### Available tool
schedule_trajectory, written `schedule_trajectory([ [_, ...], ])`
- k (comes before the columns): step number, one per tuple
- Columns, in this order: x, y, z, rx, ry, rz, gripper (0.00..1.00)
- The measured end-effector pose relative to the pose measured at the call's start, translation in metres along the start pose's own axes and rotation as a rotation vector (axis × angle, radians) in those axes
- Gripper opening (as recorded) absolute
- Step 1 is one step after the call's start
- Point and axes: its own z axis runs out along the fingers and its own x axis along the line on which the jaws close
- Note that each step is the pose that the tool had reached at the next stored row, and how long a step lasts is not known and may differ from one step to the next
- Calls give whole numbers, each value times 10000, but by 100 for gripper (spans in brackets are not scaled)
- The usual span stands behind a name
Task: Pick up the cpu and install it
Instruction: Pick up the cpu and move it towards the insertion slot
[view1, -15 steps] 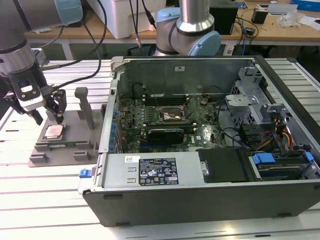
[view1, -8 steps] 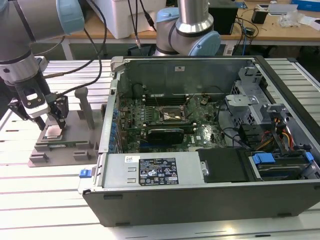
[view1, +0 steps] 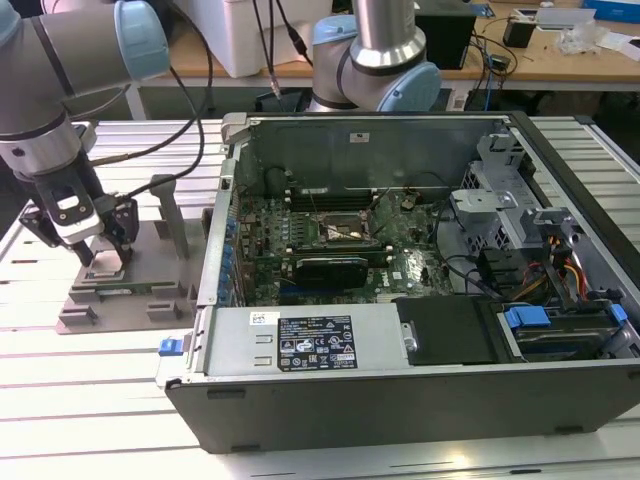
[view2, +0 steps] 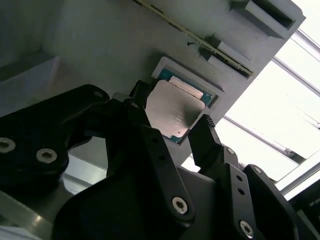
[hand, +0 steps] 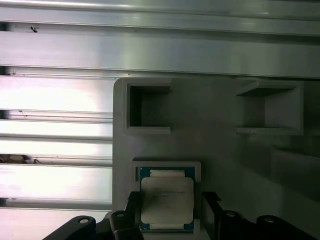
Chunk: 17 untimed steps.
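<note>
Gripper (view2: 172, 111): jaws parted, one finger each side of the cpu (hand: 166, 202); cpu flat in grey fixture tray (hand: 215, 140) recess.

Cpu (hand: 166, 204): square chip with a silvery-grey metal lid and a thin green border. It lies flat, lid up, seated squarely in a shallow framed recess of the grey fixture tray (hand: 210, 140), on the surface (view1: 100, 390) at the exterior view's left.

silvery cpu (hand: 166, 202), grey tray (hand: 210, 130), black gripper (hand: 170, 201)
</note>
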Motion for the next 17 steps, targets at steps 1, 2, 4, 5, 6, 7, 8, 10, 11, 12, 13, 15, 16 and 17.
schedule_trajectory([
  [1,6,-1,6,0,2,-2,60],
  [2,13,-1,21,0,1,-5,60],
  [4,16,0,57,0,1,-5,60],
  [5,17,0,66,0,2,-5,60],
  [6,18,0,76,1,2,-6,60],
  [7,18,0,85,0,2,-7,60],
  [8,19,0,92,1,3,-9,60],
  [10,21,0,105,1,3,-13,60],
  [11,21,0,106,1,3,-13,60],
  [12,21,0,106,1,3,-13,60],
  [13,21,1,107,1,2,-12,60],
  [15,21,0,107,1,3,-13,59],
  [16,21,0,107,1,3,-13,54],
  [17,21,0,107,1,3,-13,54],
])
